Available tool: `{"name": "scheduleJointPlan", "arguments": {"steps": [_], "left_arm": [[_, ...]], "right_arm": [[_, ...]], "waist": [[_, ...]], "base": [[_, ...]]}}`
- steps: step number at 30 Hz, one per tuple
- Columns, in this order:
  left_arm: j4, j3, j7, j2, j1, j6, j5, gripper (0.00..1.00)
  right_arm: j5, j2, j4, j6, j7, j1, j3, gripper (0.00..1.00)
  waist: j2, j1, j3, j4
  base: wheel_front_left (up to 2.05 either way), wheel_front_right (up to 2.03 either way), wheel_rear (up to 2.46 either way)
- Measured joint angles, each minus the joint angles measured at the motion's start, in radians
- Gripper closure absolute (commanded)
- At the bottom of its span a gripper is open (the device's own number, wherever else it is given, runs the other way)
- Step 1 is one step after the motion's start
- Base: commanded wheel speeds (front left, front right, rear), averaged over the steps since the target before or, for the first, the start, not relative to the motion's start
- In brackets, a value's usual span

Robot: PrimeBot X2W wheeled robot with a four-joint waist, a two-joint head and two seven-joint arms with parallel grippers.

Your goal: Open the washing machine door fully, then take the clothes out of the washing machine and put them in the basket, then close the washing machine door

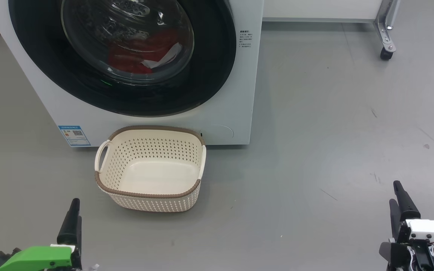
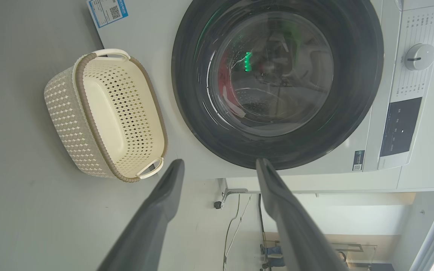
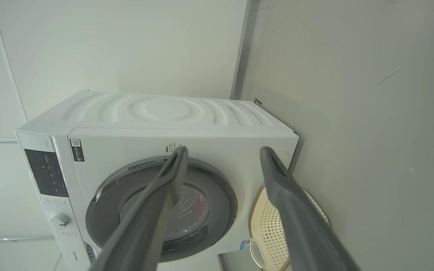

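The left hand [image 2: 220,163] is open, its two dark fingers spread with nothing between them. They point forward at the washing machine [image 1: 236,94] from low over the grey floor [image 1: 333,131]. The right hand [image 3: 224,150] is likewise spread wide and empty, and it is aimed at the same machine from farther to the right. Both hands sit well apart from everything else.

Nearest to them is the basket [image 1: 147,194], standing upright on the floor with its mouth facing up and nothing in it. Its long axis runs side to side, parallel to the machine's front, with one white handle at each end. Its rear rim is just beside the machine's base; whether they touch cannot be told.

Above the basket, the washing machine door [image 1: 209,75] is shut flat against the front and faces the robot. The clothes [image 1: 138,56] lie low in the drum behind the glass, with a white strip slanting up to the right. A blue sticker [image 1: 74,135] marks the machine's lower left corner.
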Motion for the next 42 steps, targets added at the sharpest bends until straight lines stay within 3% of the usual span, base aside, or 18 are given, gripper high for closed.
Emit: {"name": "scheduleJointPlan", "arguments": {"steps": [19,42], "left_arm": [[-0.072,0.008,-0.053,0.000,-0.004,0.000,0.098,0.00],[-0.151,-0.016,-0.119,0.001,-0.014,0.000,0.481,0.00]], "right_arm": [[-0.164,-0.021,-0.095,0.000,-0.055,-0.001,-0.007,0.00],[-0.512,-0.085,-0.183,0.000,-0.124,0.000,0.058,0.00]], "waist": [[0.0000,0.0000,0.001,0.004],[0.0000,0.0000,-0.006,0.011]], "base": [[0.00,0.00,0.00],[0.00,0.00,0.00]]}}
